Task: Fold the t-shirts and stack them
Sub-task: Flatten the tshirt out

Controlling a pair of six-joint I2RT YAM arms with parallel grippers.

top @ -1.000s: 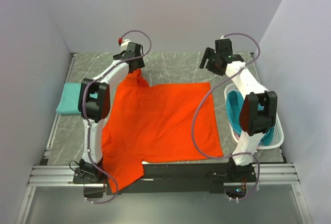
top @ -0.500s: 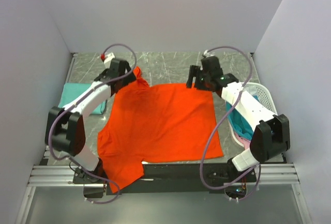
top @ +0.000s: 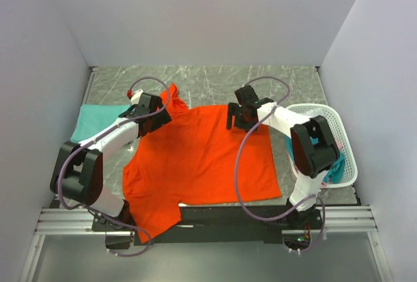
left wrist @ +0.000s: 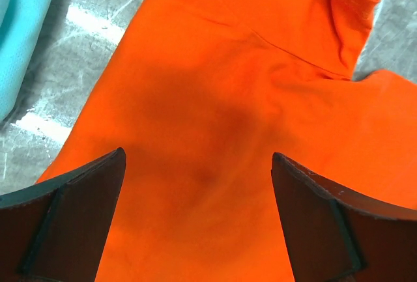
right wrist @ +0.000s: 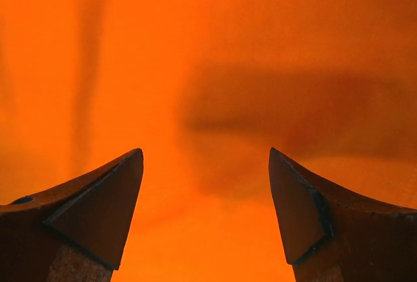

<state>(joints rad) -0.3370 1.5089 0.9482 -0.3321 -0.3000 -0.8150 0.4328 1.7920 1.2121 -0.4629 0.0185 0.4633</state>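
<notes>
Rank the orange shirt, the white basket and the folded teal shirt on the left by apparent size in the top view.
1. Orange shirt: largest by far.
2. White basket: second, though partly hidden.
3. Teal shirt: smallest, also partly hidden.

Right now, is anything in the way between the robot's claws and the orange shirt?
No, nothing visible is. The left gripper and the right gripper both hang open right over the orange t-shirt, with only orange cloth showing between their fingers. The teal t-shirt and the white basket sit off to the sides.
</notes>
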